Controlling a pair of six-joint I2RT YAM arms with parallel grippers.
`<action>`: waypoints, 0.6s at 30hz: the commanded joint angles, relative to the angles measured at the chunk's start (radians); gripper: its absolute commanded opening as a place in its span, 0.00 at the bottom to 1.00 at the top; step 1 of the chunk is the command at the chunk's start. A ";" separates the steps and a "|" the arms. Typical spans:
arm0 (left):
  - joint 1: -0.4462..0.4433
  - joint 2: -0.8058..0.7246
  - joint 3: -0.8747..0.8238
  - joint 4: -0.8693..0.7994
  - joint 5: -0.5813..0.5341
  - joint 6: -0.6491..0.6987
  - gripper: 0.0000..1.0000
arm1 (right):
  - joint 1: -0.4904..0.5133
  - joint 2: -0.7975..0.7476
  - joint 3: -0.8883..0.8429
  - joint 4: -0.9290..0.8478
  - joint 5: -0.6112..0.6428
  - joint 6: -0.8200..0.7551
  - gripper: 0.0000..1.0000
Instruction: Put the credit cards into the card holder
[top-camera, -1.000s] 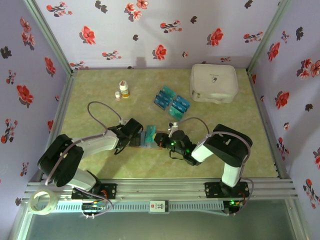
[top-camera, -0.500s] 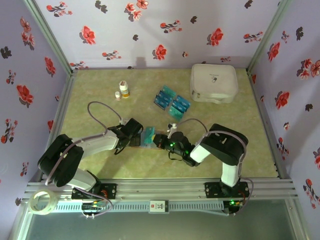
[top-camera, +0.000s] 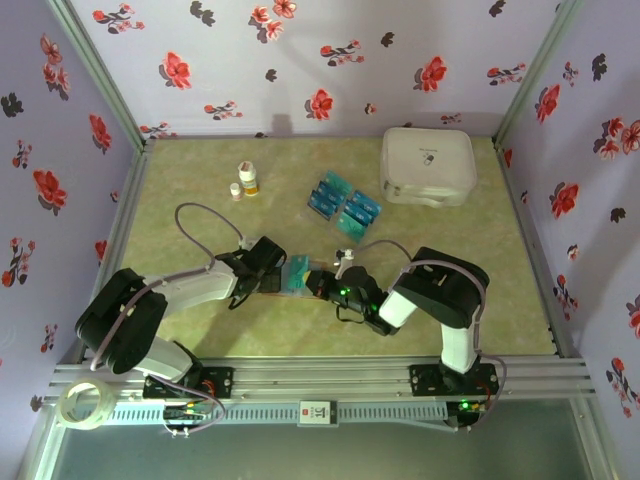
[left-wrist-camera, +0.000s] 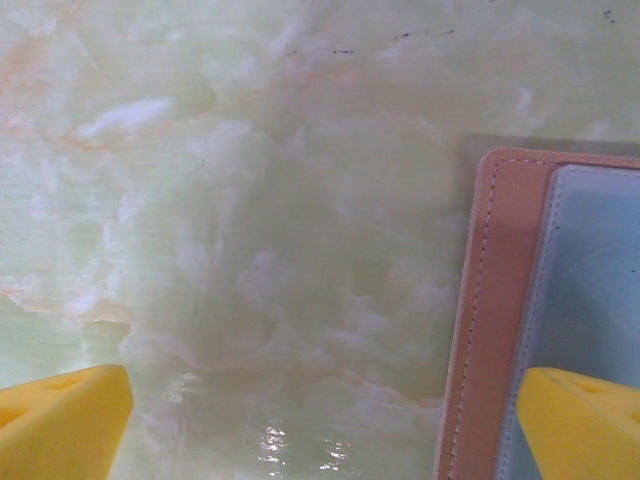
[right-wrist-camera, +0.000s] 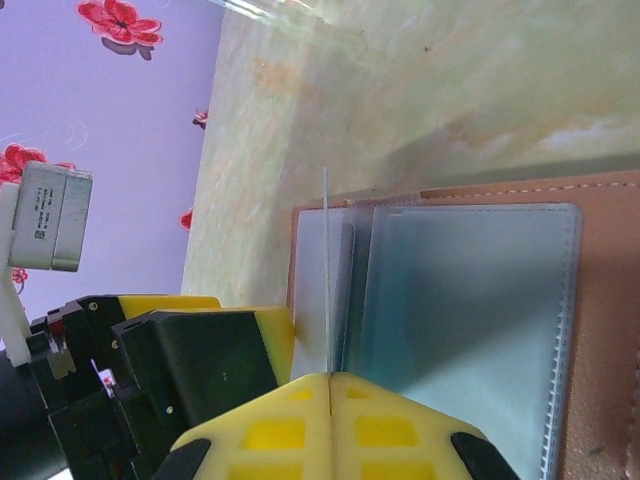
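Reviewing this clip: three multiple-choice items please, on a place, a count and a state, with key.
1. The holder lies: A between left end effector and right end effector; B in the far right corner; C at the far left wall.
2. Small bottles on the table: A one; B two; C four.
3. Right end effector: A open; B shut on a thin sheet; C shut on a bottle.
Key: 1A, each reaches it from its own side; 2B, two stand together; 3B, fingers pinch the sheet's edge.
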 joint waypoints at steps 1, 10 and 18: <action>-0.008 0.020 -0.003 -0.061 -0.005 -0.009 1.00 | 0.013 0.018 -0.020 0.049 0.021 0.012 0.00; -0.008 0.020 -0.002 -0.062 -0.007 -0.005 1.00 | 0.023 0.026 -0.045 0.074 0.044 0.026 0.00; -0.008 0.020 -0.002 -0.063 -0.009 -0.006 1.00 | 0.030 0.045 -0.058 0.095 0.059 0.048 0.00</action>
